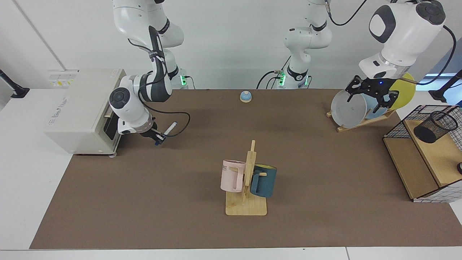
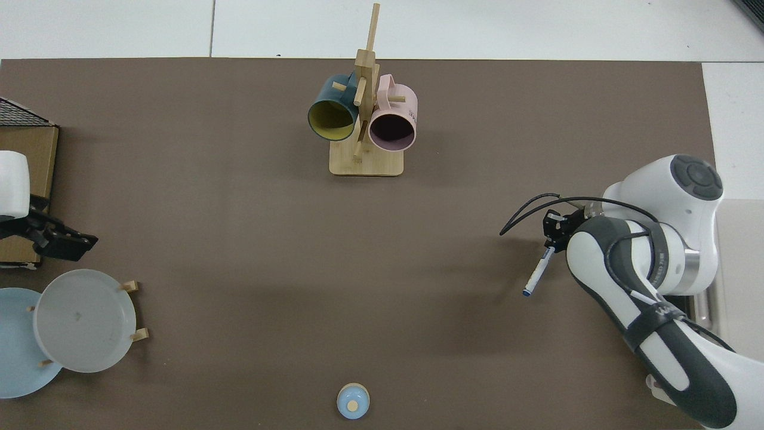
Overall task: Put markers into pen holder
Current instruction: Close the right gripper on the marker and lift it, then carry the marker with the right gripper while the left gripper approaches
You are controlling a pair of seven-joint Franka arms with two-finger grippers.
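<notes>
The marker (image 1: pixel 169 129), white with a dark blue cap, hangs tilted just above the mat in front of the toaster oven. My right gripper (image 1: pixel 157 137) is shut on its capped lower end. From above, the marker (image 2: pixel 536 272) slants out from under the right gripper (image 2: pixel 552 236). The pen holder (image 1: pixel 435 126), a black mesh cup, leans on the wooden shelf inside the wire basket at the far right; it is out of the top view. My left gripper (image 1: pixel 366 101) hovers open over the plate rack, holding nothing, and shows as the left gripper (image 2: pixel 65 245) at the top view's edge.
A wooden mug tree (image 1: pixel 246 202) with a pink mug (image 1: pixel 232 176) and a teal mug (image 1: pixel 264 180) stands mid-table. A plate rack with a grey plate (image 1: pixel 348 110) is near the left gripper. A toaster oven (image 1: pixel 85 108) sits beside the right arm. A small blue bell (image 1: pixel 245 96) is at the back.
</notes>
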